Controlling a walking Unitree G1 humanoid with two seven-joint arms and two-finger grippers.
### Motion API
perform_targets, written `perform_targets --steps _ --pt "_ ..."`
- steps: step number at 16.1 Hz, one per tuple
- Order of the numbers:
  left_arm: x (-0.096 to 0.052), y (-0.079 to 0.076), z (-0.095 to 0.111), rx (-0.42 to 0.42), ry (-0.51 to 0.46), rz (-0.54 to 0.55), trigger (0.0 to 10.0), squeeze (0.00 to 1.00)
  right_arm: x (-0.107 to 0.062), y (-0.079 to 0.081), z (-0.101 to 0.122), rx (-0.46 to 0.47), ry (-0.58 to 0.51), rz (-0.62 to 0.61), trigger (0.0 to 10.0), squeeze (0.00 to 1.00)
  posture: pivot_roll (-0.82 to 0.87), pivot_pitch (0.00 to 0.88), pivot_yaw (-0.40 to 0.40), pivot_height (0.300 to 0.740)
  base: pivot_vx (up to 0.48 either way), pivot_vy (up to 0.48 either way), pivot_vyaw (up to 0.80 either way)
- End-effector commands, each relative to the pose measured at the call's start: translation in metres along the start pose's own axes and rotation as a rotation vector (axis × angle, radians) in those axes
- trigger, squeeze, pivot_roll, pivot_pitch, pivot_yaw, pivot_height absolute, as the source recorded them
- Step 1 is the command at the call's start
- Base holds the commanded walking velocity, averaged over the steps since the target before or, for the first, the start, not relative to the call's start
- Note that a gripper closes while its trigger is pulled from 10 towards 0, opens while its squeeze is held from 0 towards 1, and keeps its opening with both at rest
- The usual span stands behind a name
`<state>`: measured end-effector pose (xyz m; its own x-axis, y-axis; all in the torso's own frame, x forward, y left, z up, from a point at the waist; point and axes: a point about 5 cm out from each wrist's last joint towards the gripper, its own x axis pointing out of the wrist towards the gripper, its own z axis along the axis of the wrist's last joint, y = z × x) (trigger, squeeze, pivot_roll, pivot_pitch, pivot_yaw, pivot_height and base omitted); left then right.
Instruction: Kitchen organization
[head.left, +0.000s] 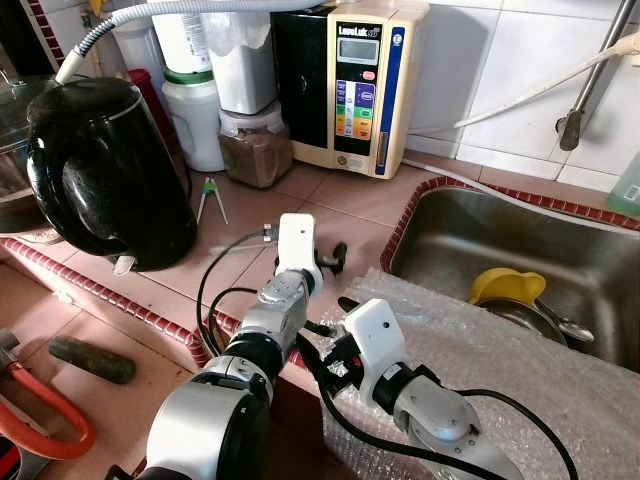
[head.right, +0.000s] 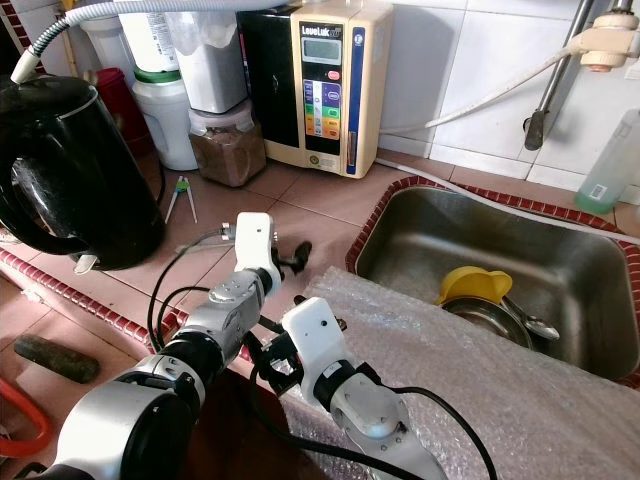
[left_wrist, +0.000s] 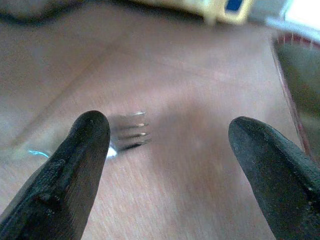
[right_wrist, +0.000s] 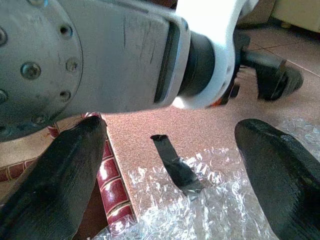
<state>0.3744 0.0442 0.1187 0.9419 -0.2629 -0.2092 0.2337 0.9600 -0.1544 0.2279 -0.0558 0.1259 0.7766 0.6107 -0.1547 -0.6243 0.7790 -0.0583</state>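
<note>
My left gripper (head.left: 334, 260) hovers low over the terracotta tiled counter (head.left: 340, 200), to the left of the sink, and its fingers stand open. In the left wrist view a metal fork (left_wrist: 131, 131) lies on the tiles just beyond one fingertip (left_wrist: 92, 132), with nothing held between the fingers. My right gripper (right_wrist: 170, 170) is open too, close behind the left wrist. It sits at the near edge of a sheet of bubble wrap (head.left: 490, 350), where a strip of black tape (right_wrist: 176, 168) sticks to the wrap.
A black kettle (head.left: 105, 170) stands at the left. A water ioniser (head.left: 355, 85) and jars (head.left: 250, 130) line the back wall. The steel sink (head.left: 600, 290) at right holds a yellow item (head.left: 505, 285) and a pot. The counter's red brick edge (head.left: 120, 300) runs along the front.
</note>
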Motion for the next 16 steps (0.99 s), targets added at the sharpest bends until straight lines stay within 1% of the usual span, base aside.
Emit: perform_targets --steps 1,4,5,6,7,9,14,16 --pt "0.0 0.002 0.007 -0.015 -0.041 0.014 10.0 0.0 0.001 -0.002 0.001 -0.007 -0.004 -0.007 10.0 1.0 -0.01 0.0 0.078 0.74 0.0 0.0 0.0" --pt "0.001 0.011 0.018 -0.01 -0.089 0.028 10.0 0.0 0.001 -0.002 0.0 -0.005 -0.002 -0.007 10.0 1.0 -0.01 0.0 0.078 0.74 0.0 0.0 0.0" --pt "0.001 0.014 0.022 0.013 -0.109 0.032 10.0 0.0 0.0 -0.002 0.0 -0.005 -0.001 -0.008 10.0 1.0 -0.01 0.0 0.077 0.74 0.0 0.0 0.0" --pt "0.001 0.02 0.023 0.058 -0.109 0.051 10.0 0.0 0.0 -0.002 0.0 -0.007 0.001 -0.009 10.0 1.0 -0.02 0.0 0.072 0.74 0.0 0.0 0.0" --pt "0.001 0.022 0.021 0.081 -0.098 0.058 10.0 0.0 0.0 -0.002 0.0 -0.01 0.001 -0.009 10.0 1.0 -0.02 0.0 0.071 0.74 0.0 0.0 0.0" --pt "0.001 0.02 0.02 0.104 -0.104 0.052 10.0 0.0 -0.001 -0.002 0.0 -0.013 0.002 -0.01 10.0 1.0 -0.02 0.0 0.069 0.74 0.0 0.0 0.0" --pt "0.0 0.005 0.006 0.151 -0.074 0.012 10.0 0.0 -0.002 -0.002 0.0 -0.011 0.006 -0.017 10.0 1.0 -0.03 0.0 0.07 0.74 0.0 0.0 0.0" --pt "-0.002 0.003 0.0 0.16 -0.061 0.012 10.0 0.0 -0.004 -0.003 0.0 -0.012 0.009 -0.021 10.0 1.0 -0.05 0.0 0.069 0.74 0.0 0.0 0.0"
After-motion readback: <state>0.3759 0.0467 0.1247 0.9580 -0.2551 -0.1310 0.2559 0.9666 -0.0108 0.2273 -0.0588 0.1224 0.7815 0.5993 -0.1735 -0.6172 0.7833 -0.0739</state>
